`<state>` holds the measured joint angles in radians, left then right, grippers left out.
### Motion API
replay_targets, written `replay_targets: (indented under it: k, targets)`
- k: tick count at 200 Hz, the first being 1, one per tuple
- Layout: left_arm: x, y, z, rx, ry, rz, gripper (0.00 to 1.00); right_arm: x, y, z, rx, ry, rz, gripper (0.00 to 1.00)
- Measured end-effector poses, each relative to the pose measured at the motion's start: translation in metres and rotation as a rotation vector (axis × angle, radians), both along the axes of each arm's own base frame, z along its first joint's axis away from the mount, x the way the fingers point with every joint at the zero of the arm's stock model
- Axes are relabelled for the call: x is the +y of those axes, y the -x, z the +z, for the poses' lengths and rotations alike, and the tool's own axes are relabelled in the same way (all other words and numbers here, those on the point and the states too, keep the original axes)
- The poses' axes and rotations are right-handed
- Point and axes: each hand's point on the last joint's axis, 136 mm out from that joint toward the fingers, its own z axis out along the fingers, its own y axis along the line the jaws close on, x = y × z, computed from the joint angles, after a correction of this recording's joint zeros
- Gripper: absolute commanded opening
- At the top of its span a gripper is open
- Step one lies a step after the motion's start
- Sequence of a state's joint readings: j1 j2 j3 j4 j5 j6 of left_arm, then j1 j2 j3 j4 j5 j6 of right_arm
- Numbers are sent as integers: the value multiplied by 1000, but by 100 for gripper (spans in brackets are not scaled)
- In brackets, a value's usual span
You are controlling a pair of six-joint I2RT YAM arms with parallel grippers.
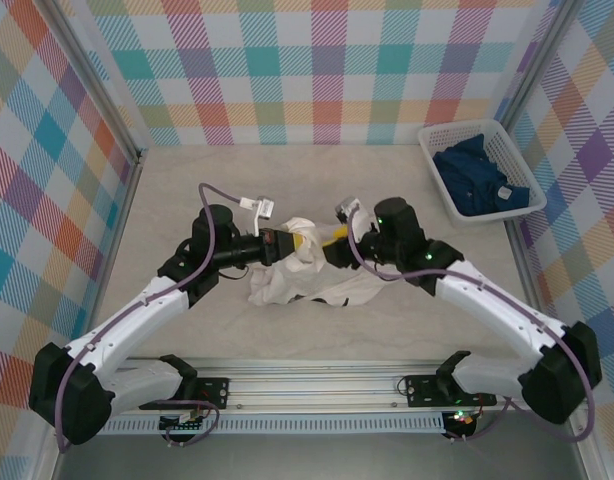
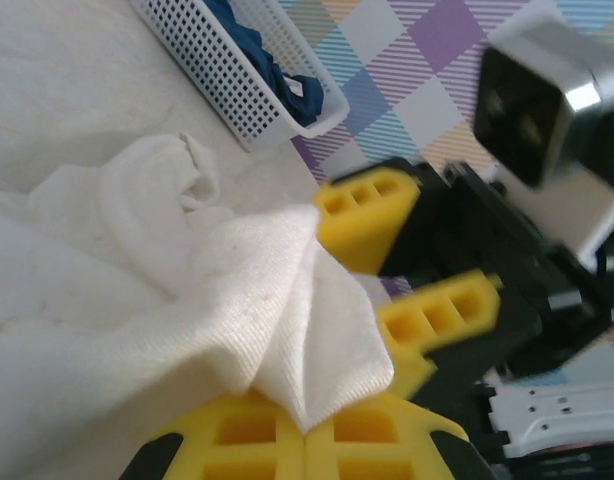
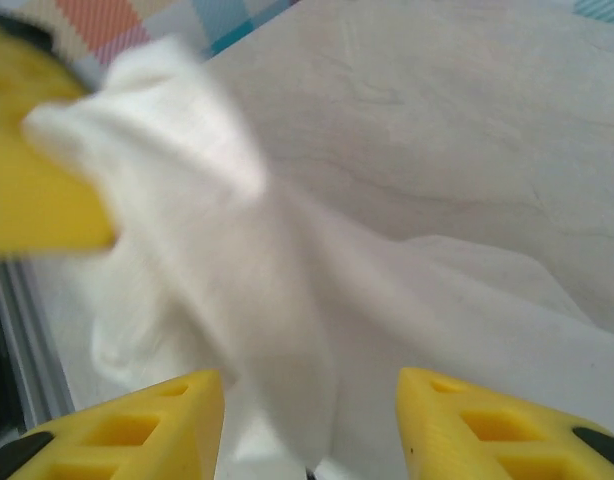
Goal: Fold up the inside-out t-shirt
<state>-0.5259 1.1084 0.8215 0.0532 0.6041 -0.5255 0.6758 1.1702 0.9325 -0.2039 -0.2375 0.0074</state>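
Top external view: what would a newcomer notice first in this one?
A crumpled white t-shirt lies in the middle of the table, with both arms reaching in over it. The left claw is shut on a raised fold of it, while the right claw stands open close against the cloth. A white basket holding a dark blue garment sits in the far right corner.

White arms (image 1: 137, 310), yellow fingers (image 3: 137, 430), purple cables (image 1: 203, 200)

basket (image 1: 512, 150) sits behind and right of t-shirt (image 1: 297, 282).
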Motion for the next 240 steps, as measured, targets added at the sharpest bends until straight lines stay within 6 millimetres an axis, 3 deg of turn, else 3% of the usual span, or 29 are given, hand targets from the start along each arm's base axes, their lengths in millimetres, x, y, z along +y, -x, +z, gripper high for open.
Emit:
replay_targets:
  k: [23,40,69,90,106,118,143,164,180,197,212,240]
  targets:
    - [2,-2,0,67,35,7,0,8,18,-13,-16,-4,88,42]
    - [1,-2,-2,101,44,8,0,18,27,-18,-1,-31,153,43]
    - [1,-1,-3,119,51,10,0,34,28,-19,7,-78,220,43]
    - [1,-1,-3,124,53,12,0,40,27,-22,23,-94,244,30]
    - [1,-1,-3,127,54,14,0,44,27,-23,30,-101,259,11]
    - [1,-2,-3,127,53,17,0,46,27,-23,41,-107,268,3]
    - [6,-7,-10,129,25,56,0,45,33,-17,51,-121,280,0]
    - [16,-13,-27,129,-57,120,35,41,40,2,59,-161,298,0]
    - [26,-19,-39,105,-134,172,50,43,40,26,76,-213,314,0]
    - [37,-17,-41,66,-189,200,62,44,36,47,106,-260,316,0]
    - [45,-7,-24,-35,-192,194,69,47,26,60,162,-294,305,0]
    - [50,19,11,-224,-141,151,72,50,12,56,302,-329,283,0]
